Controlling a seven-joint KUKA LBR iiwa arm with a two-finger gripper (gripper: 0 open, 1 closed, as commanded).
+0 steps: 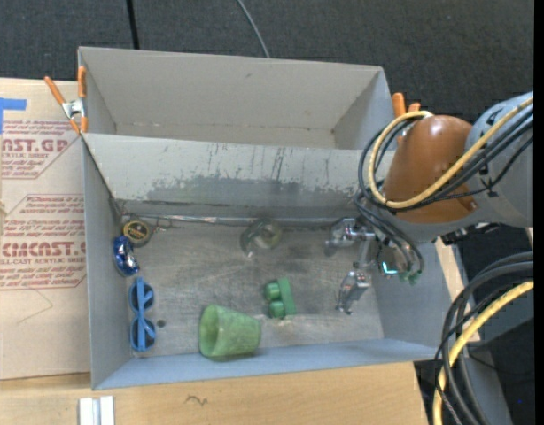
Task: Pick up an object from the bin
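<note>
So here our claw [347, 264] sat low at the right end of the grey metal bin [210, 162], fingers spread apart with nothing between them. The closest thing was the small chunky dark-green plastic block [278, 297], on the bin floor just left of the claw and not touching it. The pale green cup [228, 332] lay on its side further left, by the front wall. We'd call this the approach, with no grasp yet. Next move, we reckoned: shift left over the block, then close.
</note>
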